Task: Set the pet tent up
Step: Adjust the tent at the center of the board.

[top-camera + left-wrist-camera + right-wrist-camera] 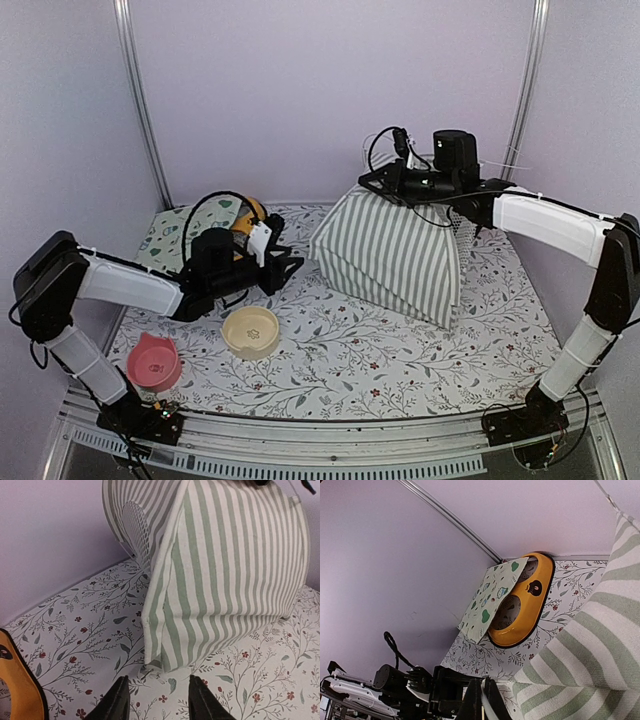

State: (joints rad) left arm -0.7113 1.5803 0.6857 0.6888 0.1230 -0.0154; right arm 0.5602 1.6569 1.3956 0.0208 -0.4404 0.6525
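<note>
pet tent [395,255] is being gripped at its top by the closed right hand [380,184] | left hand [157,695] is partly open and empty near its lower corner

Right gripper [481,701]: fingertips visible above bottom edge of right wrist view; gap too thin to tell what sits inside. Pet tent [390,255]: peak hidden behind that gripper in top view, top cut off in left wrist view. Lace flap [465,232]: only a sliver visible. Orange tray [252,210], far-left corner: mostly behind left arm [130,285]. Cream mat [185,225]: partly covered.
</note>
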